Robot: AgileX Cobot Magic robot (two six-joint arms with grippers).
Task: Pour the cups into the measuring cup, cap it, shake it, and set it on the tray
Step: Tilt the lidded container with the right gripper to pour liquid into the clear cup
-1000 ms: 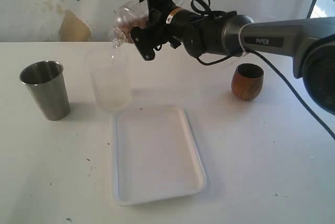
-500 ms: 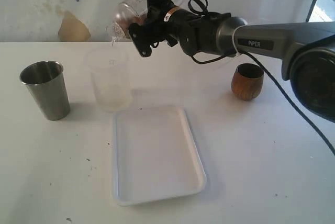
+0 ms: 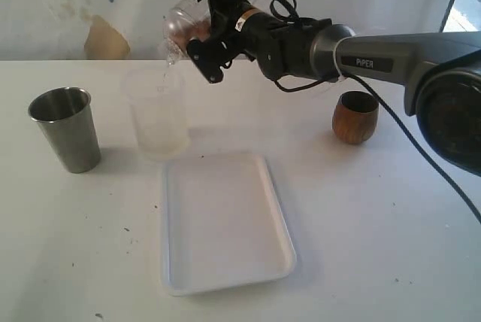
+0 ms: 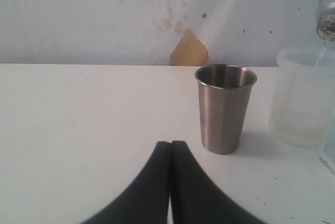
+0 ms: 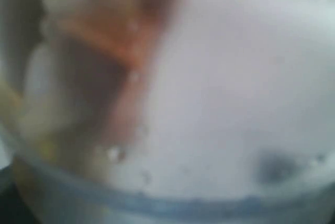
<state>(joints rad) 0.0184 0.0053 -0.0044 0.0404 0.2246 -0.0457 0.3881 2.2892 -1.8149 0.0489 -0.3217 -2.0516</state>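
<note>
Right tool (image 3: 204,25), reaching across the desk (image 3: 391,217), clamps a clear vessel (image 3: 183,22) with brownish contents, its jaws spread wide around it. The vessel is tipped mouth-down, and a thin stream of liquid (image 4: 320,52) falls into a cloudy container (image 3: 158,115) standing below. Whether the vessel carries a printed scale cannot be told; the right wrist view shows only its blurred, droplet-flecked wall (image 5: 209,103). Left tool (image 4: 170,144) is well above the desk, fingers pressed together and empty, facing the steel tumbler (image 3: 66,128). The white tray (image 3: 225,220) lies flat at mid-desk. The tumbler stands upright at the tray's 10 o'clock, well apart; the cloudy container is just beyond the rim at 11 o'clock; the wooden cup (image 3: 355,117) sits upright at 2 o'clock.
</note>
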